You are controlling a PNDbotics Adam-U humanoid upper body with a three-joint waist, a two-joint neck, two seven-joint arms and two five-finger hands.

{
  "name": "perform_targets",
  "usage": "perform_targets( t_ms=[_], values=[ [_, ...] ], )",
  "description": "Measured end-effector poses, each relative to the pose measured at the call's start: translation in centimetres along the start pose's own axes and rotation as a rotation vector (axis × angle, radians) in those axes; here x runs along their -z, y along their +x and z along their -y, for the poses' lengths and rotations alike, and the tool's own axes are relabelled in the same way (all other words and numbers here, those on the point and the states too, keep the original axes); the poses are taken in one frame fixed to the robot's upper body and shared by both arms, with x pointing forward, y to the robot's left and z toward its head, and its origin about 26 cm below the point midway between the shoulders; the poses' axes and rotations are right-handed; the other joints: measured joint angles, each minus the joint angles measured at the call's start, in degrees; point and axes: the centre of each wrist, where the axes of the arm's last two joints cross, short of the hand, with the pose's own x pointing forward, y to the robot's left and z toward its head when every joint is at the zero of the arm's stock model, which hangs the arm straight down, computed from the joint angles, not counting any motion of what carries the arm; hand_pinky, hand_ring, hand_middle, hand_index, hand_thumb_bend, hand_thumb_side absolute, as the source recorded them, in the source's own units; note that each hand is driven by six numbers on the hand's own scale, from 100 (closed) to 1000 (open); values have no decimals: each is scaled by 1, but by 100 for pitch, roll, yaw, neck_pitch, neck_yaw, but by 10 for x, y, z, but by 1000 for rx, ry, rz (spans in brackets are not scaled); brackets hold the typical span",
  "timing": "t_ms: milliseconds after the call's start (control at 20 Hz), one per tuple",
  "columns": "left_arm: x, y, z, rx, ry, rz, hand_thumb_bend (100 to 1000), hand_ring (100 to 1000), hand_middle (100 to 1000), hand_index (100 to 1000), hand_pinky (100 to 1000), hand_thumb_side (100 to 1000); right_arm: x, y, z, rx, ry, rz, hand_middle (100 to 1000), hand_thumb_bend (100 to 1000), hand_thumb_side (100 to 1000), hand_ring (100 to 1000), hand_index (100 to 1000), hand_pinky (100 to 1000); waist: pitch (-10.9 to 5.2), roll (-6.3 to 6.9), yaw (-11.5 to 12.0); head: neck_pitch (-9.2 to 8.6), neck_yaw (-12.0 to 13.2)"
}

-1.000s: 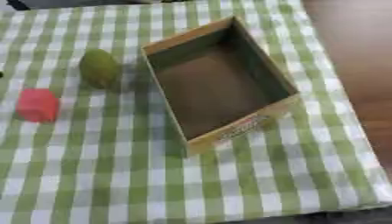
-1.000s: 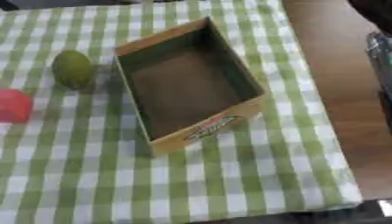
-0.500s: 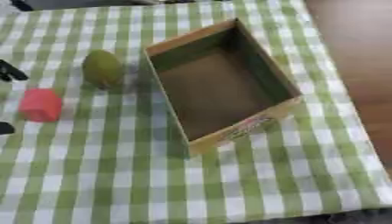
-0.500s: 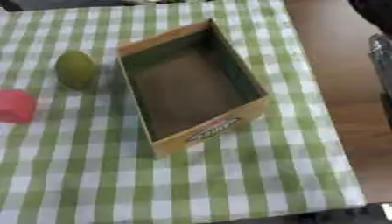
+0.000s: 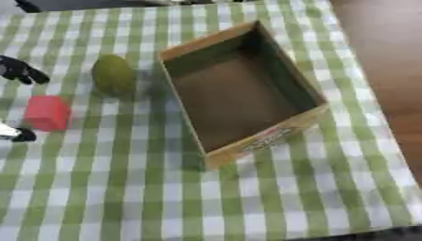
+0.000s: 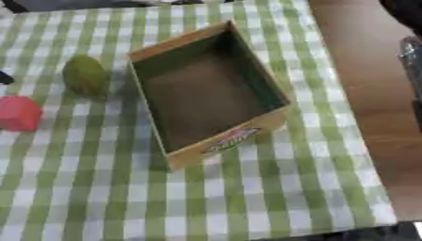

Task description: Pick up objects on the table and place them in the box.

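Observation:
An open, empty cardboard box (image 5: 306,123) stands askew in the middle of the green checked tablecloth. An olive-green rounded fruit (image 5: 113,75) lies just left of the box. Further left and nearer to me sits a red block (image 5: 47,112). My left hand (image 5: 20,70) enters at the left edge in the left eye view. Its dark fingers are spread behind the block and its thumb tip (image 5: 15,134) is in front. It is open and not touching the block. Of my right side only a dark and silver arm part (image 6: 411,52) shows at the right edge.
The tablecloth (image 5: 247,197) ends at the near edge and at the right, where brown wooden table top (image 6: 362,70) begins. The cloth in front of the box holds nothing.
My left hand's fingers and thumb have come in from the left edge on either side of the red block. The box, fruit and block lie as before.

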Motion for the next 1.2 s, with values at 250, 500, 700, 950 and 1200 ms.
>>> perform_targets(
  t_ms=[250,500,700,950,1200],
  values=[
    [9,-4,-4,-7,26,-35,494,912,879,937,942,244,2,0,-1,3,0,5,506,100,313,567,793,861,46,-14,-29,-49,49],
    [17,-10,-2,-26,13,-54,463,910,874,928,935,234,2,0,-1,3,-1,8,505,100,331,571,793,862,81,-20,-55,-55,75],
    [23,-12,0,-38,3,-55,450,907,868,923,928,236,3,0,-1,4,-2,9,503,100,334,570,793,862,114,-33,-71,-92,92],
    [28,-14,4,-47,-19,-55,470,908,867,919,927,236,4,0,-1,4,-5,13,502,100,340,571,793,863,146,-57,-87,-112,124],
    [29,-16,6,-41,-43,-52,461,910,868,917,927,214,4,0,-1,4,-7,14,502,100,345,572,793,863,158,-59,-87,-121,128]
  ],
)
